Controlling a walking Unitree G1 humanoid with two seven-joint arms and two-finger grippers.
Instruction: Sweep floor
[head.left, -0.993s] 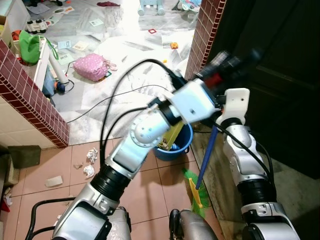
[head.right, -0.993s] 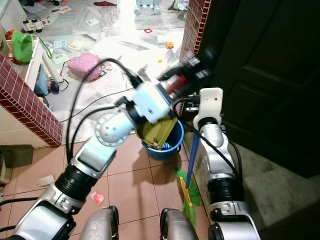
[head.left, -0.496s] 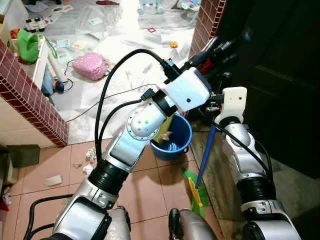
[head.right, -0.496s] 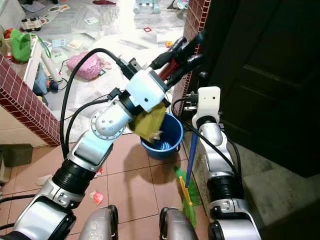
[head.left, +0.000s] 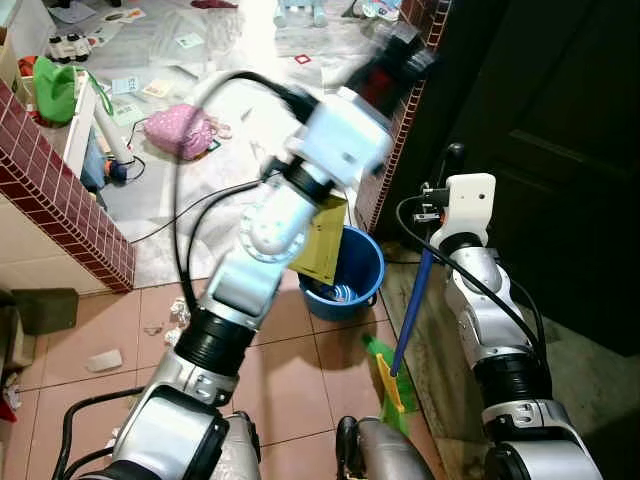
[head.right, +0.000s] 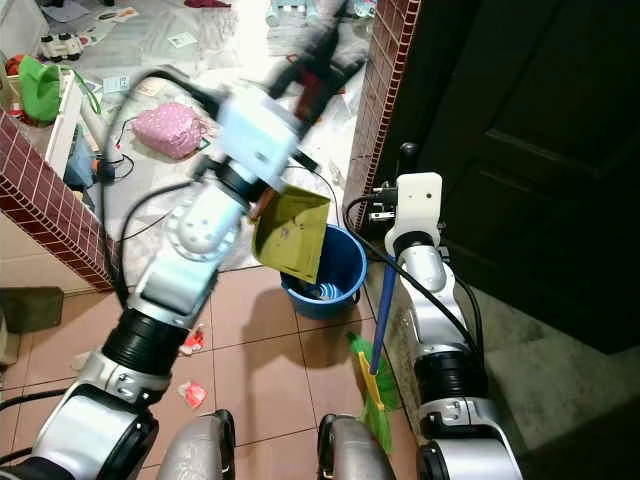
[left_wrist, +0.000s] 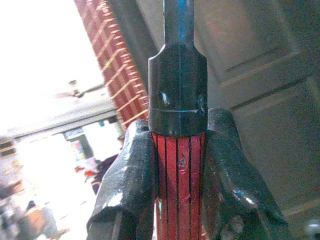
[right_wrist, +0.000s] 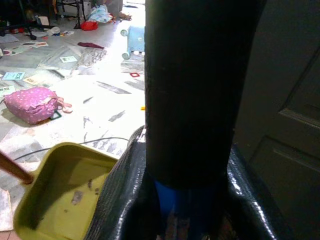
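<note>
Pink floor tiles (head.left: 290, 370) ran beneath me, meeting a red brick pillar (head.left: 395, 130) and a dark panelled door (head.left: 560, 150). My left gripper (left_wrist: 177, 170) was raised high, its fingers (left_wrist: 127, 190) clamped on the red ribbed handle (left_wrist: 178, 175) of the yellow-green plastic dustpan (head.right: 290, 235), which hung tilted above the round blue bucket (head.right: 335, 270). My right gripper (right_wrist: 187, 200) held the blue broom pole (head.left: 412, 310) upright beside the door, its green bristles (head.left: 385, 365) touching the tiles. Crumpled paper scraps (head.left: 180, 312) lay near the low brick wall (head.left: 60, 190).
</note>
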